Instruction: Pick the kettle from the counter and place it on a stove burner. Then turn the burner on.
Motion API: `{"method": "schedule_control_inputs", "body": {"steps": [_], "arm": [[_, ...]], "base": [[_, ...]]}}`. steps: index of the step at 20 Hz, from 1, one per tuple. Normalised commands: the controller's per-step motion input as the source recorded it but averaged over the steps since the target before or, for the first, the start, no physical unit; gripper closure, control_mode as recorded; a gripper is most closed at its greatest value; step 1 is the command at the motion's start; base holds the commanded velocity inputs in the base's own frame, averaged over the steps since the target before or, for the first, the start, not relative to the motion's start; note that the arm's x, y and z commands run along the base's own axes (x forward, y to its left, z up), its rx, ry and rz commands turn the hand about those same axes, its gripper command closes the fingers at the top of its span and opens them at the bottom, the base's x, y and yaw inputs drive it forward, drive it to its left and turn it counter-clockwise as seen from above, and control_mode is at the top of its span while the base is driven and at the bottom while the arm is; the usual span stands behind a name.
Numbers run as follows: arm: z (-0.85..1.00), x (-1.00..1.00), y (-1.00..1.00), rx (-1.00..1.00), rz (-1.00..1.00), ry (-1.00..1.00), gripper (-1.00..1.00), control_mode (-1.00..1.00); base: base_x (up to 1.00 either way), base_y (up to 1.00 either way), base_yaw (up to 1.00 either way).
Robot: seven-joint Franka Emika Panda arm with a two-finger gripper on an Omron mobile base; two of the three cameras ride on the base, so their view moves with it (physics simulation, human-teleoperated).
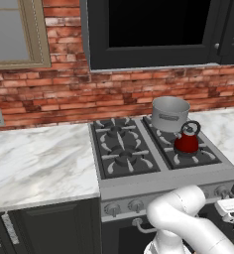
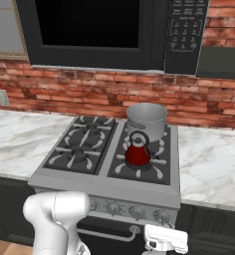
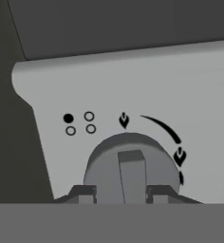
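Note:
The red kettle (image 1: 187, 141) (image 2: 137, 153) stands upright on the front right stove burner (image 1: 206, 155) (image 2: 157, 169), free of the gripper. The white marble counter (image 1: 39, 158) (image 2: 214, 164) runs on both sides of the stove. Low at the stove's front panel, my gripper (image 3: 121, 192) (image 2: 164, 239) is at a grey stove knob (image 3: 131, 166). Its two dark fingertips (image 3: 83, 192) stand open on either side of the knob's raised ridge. The ridge points straight up in the hand view, at the small flame mark.
A grey steel pot (image 1: 169, 114) (image 2: 146, 118) occupies the back right burner, just behind the kettle. The two left burners (image 1: 120, 146) (image 2: 82, 142) are bare. More knobs (image 1: 135, 204) (image 2: 137, 211) line the front panel. A black microwave (image 2: 104, 30) hangs above the stove.

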Motion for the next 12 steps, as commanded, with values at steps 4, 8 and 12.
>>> {"method": "schedule_control_inputs", "body": {"steps": [4, 8, 12], "arm": [[0.0, 0.0, 0.0, 0.0, -0.01, 0.0, 1.0, -1.0], [0.0, 0.0, 0.0, 0.0, 0.0, 0.0, 1.0, -1.0], [0.0, 0.0, 0.17, -0.09, 0.07, -0.12, 1.0, -1.0]], "base": [[0.0, 0.0, 0.0], [0.0, 0.0, 0.0], [0.0, 0.0, 0.0]]}}
